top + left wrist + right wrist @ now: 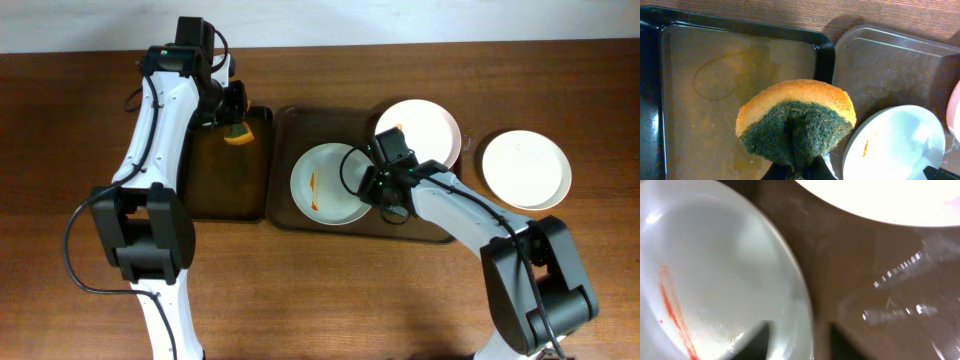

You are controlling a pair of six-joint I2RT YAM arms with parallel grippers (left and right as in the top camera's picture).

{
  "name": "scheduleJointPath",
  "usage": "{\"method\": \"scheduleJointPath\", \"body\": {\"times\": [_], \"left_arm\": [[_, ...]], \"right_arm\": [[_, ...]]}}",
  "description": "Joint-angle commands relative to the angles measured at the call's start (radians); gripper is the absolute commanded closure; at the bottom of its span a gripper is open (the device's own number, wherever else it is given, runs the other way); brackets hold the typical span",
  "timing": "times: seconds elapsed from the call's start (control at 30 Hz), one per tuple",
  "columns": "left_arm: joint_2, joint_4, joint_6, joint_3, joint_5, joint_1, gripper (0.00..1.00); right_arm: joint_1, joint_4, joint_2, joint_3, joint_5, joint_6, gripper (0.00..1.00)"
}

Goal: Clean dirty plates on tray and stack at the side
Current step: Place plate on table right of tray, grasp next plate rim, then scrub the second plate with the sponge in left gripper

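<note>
A: Since the left wrist view is sharp, start there. Left jaws?

B: Clenched on the sponge. It's orange foam, and the green scouring face is pinched and puckered toward the camera. It hangs over the far right corner of the black tray. Can't tell if it touches.

A: Black tray surface?

B: Wet-looking film with faint ring marks.

A: Right jaws?

B: Released and parted, low at the right rim of the dirty plate. In the right wrist view the rim runs between the two dark fingertips. That view is blurred, so I can't tell if there's contact.

A: Where's that plate?

B: Lying flat in the left half of the brown tray, just right of the black one. A red-orange streak runs across it.

A: Other plates?

B: A second plate sits at the brown tray's far right corner, its edge over the tray rim and an orange smear near its left side. A white plate sits on the tabletop right of the tray, near the second plate but apart.
</note>
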State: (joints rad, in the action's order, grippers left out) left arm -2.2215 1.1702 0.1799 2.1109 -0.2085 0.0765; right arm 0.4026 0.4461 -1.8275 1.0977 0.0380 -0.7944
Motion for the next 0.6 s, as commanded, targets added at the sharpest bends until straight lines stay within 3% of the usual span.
{"method": "scheduleJointPath", "body": {"times": [0.0,0.1,0.2,0.37,0.43,0.5,0.57], "left_arm": [[0.013,0.001,-0.009,-0.003,-0.004,-0.004,1.0],[0.013,0.001,-0.009,-0.003,-0.004,-0.004,1.0],[0.013,-0.003,-0.009,-0.003,-0.005,-0.004,1.0],[0.013,-0.01,-0.01,-0.003,-0.004,0.027,1.0],[0.013,-0.01,-0.01,-0.003,-0.004,0.043,1.0],[0.013,-0.008,-0.01,-0.003,-0.004,0.063,1.0],[0.013,0.009,-0.01,-0.003,-0.004,0.084,1.0]], "right_arm": [[-0.003,-0.057,-0.008,0.017,0.008,0.113,0.52],[-0.06,-0.066,-0.017,0.02,0.038,0.209,0.49],[-0.141,-0.068,-0.054,0.021,0.195,0.338,0.57],[-0.133,-0.061,-0.176,0.079,0.317,0.386,0.62],[-0.133,-0.063,-0.177,0.082,0.317,0.361,0.73],[-0.134,-0.074,-0.177,0.084,0.314,0.305,0.96],[-0.134,-0.082,-0.177,0.084,0.314,0.257,0.96]]}}
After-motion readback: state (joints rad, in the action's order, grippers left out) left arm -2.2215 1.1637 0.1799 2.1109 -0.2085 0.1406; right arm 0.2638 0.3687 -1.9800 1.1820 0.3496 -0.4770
